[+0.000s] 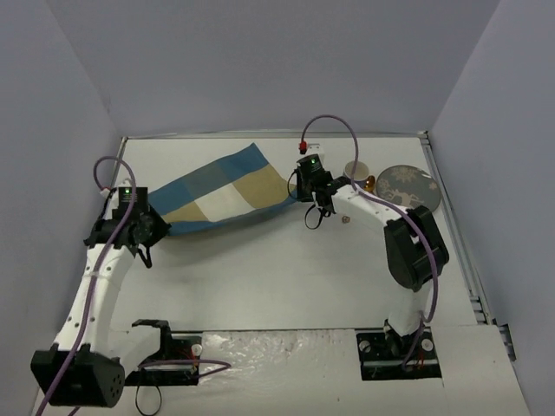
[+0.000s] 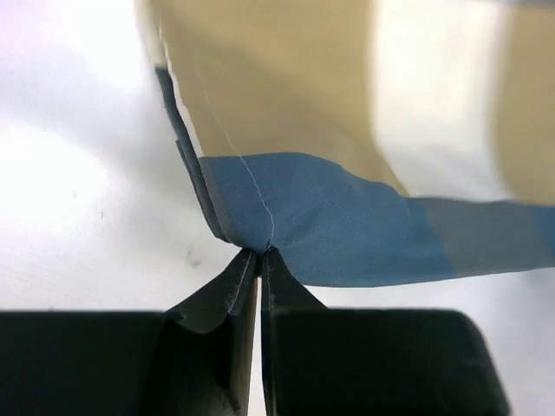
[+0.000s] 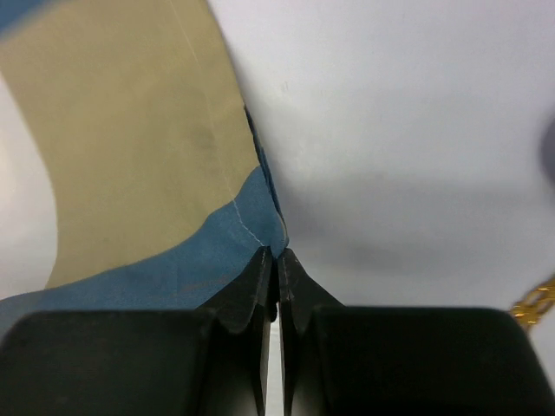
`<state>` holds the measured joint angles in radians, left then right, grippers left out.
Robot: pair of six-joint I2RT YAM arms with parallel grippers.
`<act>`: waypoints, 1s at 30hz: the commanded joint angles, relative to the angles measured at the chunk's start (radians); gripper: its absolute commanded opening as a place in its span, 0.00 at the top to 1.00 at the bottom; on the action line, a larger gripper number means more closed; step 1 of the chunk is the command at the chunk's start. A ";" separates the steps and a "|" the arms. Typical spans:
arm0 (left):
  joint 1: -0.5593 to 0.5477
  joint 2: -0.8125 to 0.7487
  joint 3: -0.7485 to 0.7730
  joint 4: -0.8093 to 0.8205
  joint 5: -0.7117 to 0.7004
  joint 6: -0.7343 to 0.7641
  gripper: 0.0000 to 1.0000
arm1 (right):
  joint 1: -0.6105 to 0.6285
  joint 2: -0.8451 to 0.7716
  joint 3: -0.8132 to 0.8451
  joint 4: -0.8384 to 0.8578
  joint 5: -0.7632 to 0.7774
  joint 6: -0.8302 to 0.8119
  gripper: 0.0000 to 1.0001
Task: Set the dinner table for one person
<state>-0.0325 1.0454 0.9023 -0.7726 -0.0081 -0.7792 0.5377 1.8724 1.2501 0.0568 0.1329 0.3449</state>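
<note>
starting near, kim: what's on the table [image 1: 286,277] by the arm bases?

nothing laid out that i can see, lee. the table is the big white top under everything, and the stretch in front of the bases shows no place setting

and the grippers?

left gripper [image 2: 260,253] is pinched tight on a blue corner of the mat [image 1: 227,198], jaws meeting with only cloth between them. right gripper [image 3: 277,253] is clamped the same way on another blue corner, at the mat's right end

so the mat is held at both ends?

yes. from above it hangs between the two arms, slung across the middle left of the table, tilted rather than flat. whether any of it touches the top i can't tell

what's farther back?

a grey patterned plate [image 1: 409,185] sits at the far right, well apart from the mat. just beside it, on its left, there's something gold [image 1: 370,183] and a small pale round thing [image 1: 352,169], both too small to name

how far along would you call it?

early, i'd say. the mat is gripped but not laid, so the first step is in hand and not finished. left to do, as i judge it: spread the mat flat, let go, then bring the plate onto it and set the small pieces beside it. i can't make out any cutlery for sure
</note>
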 commanded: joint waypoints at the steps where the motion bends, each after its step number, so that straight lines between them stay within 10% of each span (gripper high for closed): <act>1: 0.020 -0.082 0.282 -0.115 -0.086 0.074 1.00 | -0.005 -0.222 0.187 -0.067 0.095 -0.078 1.00; 17: 0.020 -0.132 0.728 -0.246 -0.090 0.171 1.00 | -0.009 -0.492 0.406 -0.230 0.199 -0.228 1.00; 30: 0.028 0.060 0.659 -0.132 -0.088 0.172 1.00 | -0.010 -0.180 0.669 -0.273 0.073 -0.282 1.00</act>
<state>-0.0266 1.0175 1.5552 -0.9812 -0.0074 -0.6463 0.5584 1.5747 1.8111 -0.2363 0.1849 0.1236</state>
